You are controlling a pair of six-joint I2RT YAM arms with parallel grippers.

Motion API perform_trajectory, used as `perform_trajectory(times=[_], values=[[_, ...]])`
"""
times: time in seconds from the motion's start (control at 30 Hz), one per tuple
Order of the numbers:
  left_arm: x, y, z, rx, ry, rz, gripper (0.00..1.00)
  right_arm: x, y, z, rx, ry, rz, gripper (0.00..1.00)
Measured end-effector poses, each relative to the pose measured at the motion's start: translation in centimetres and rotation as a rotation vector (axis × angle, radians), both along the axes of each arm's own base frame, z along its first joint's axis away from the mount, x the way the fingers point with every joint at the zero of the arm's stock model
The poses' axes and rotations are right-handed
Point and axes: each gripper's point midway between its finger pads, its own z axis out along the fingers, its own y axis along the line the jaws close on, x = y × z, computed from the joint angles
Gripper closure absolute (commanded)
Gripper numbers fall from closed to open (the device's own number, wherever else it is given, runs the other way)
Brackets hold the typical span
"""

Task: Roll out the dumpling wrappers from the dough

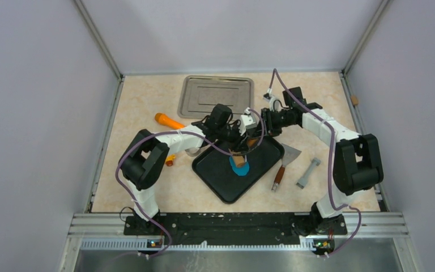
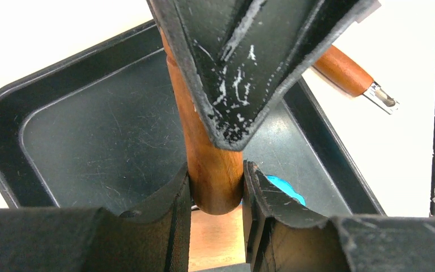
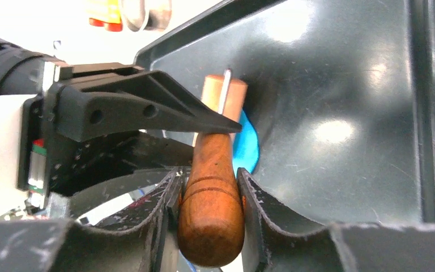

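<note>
Both arms meet over the black tray [image 1: 221, 195], which sits cornerwise at mid-table. The left gripper [image 2: 215, 177] and the right gripper [image 3: 209, 181] are each clamped tight on the wooden rolling pin [image 2: 201, 136], their fingers crossing close together with little room between them. The blue dough [image 1: 239, 168] lies as a small flattened patch on the tray floor, near the middle, at the pin's lower end. I cannot tell whether pin and dough touch. The tray's raised walls close in on either side. A wood-handled scraper [image 1: 283, 165] lies just beside the tray's right edge, with a grey tool [image 1: 308, 173] near it. A steel tray [image 1: 190, 93] sits behind, and an orange cylinder [image 1: 169, 120] lies at its left corner.
</note>
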Motion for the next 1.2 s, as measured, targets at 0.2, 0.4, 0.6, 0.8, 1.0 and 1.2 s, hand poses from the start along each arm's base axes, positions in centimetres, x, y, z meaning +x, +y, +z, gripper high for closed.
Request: perform_trajectory(times=[0.2,0.4,0.6,0.8,1.0,1.2], values=[[-0.2,-0.1,0.0,-0.001,0.002,-0.010,1.00,-0.1,-0.2,-0.2,-0.009,0.005,-0.002,1.00],[-1.2,-0.5,0.1,-0.008,0.023,-0.042,1.00,-1.2,-0.7,0.0,-0.030,0.029,0.003,1.00],[-2.0,-1.2,0.7,-0.028,0.026,-0.080,1.00,-2.7,-1.6,0.7,-0.050,0.003,-0.014,1.00],[-3.4,-1.6,0.1,0.000,0.034,-0.113,1.00,-4.1,-2.0,-0.2,-0.048,0.012,-0.013,1.00],[-3.5,-2.1,-0.7,-0.003,0.023,-0.127,1.00,-4.1,-2.5,-1.0,-0.062,-0.005,-0.009,1.00],[-3.3,-3.3,-1.1,-0.050,0.008,-0.149,1.00,-3.7,-3.6,-1.5,-0.108,-0.032,-0.008,1.00]])
